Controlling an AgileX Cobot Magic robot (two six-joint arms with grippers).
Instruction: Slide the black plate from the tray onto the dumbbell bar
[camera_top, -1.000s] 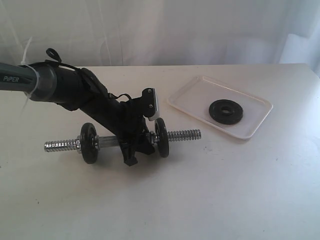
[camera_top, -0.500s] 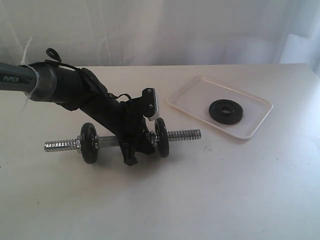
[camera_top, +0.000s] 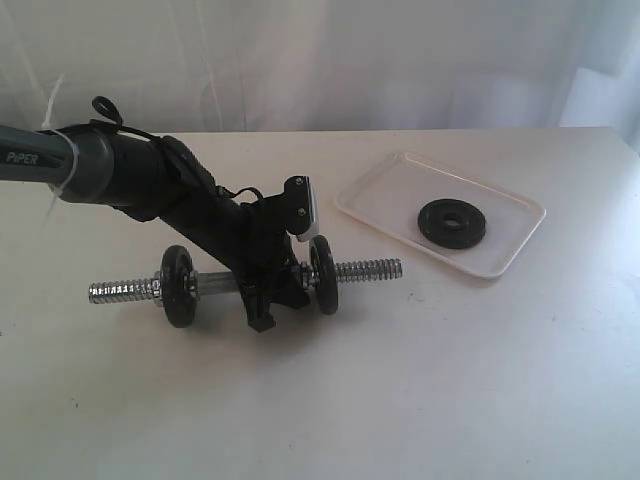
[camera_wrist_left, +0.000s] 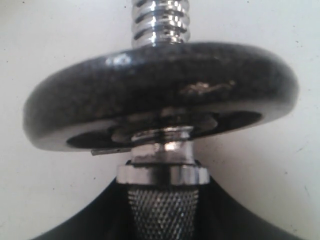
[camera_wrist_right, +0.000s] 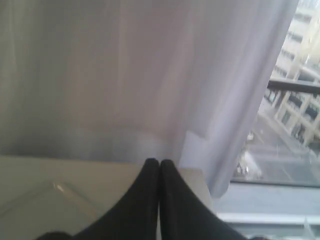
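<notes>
Only your right end effector moved since earlier: your left end effector (camera_top: 266, 298) pinches the chrome threaded dumbbell bar (camera_top: 366, 268) mid-handle; right end effector (camera_wrist_right: 159, 170) pressed together, empty. Matte-black round plate (camera_top: 452, 222) lies flat in the shallow white tray (camera_top: 385, 195). Hold that bar level, free threads facing the tray.

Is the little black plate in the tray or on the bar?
In the tray. The black plate lies flat inside the tray, apart from the dumbbell bar, whose tray-side threaded end is bare.

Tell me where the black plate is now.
In the exterior view the black plate lies flat in the tray on the right, apart from the threaded end of the dumbbell bar.
</notes>
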